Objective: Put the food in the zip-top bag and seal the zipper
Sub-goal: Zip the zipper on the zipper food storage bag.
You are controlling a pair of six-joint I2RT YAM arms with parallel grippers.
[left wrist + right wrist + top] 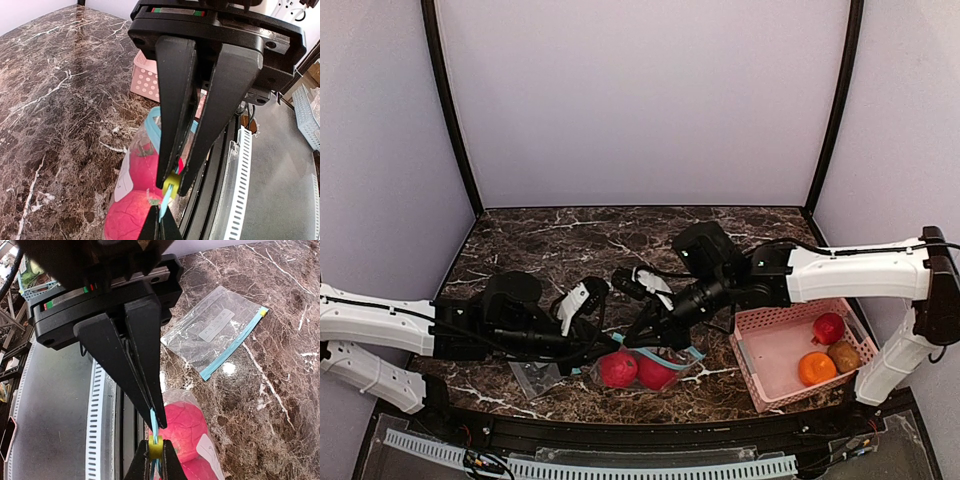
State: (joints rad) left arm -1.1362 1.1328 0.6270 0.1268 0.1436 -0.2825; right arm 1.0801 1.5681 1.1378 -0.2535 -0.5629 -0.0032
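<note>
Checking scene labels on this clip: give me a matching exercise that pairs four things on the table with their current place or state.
Things:
1. orange fruit
2. left bag
3. middle bag
4. pink basket

Places or states:
A. holds two red fruits
B. lies in the basket
C. flat and empty
D. farthest right of the four

Pairs: 1-B, 2-C, 3-A, 4-D

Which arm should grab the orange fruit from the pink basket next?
Right, probably: the pink basket holding the orange fruit sits on that side. The left gripper, pinching the bag, is farther away.
</note>
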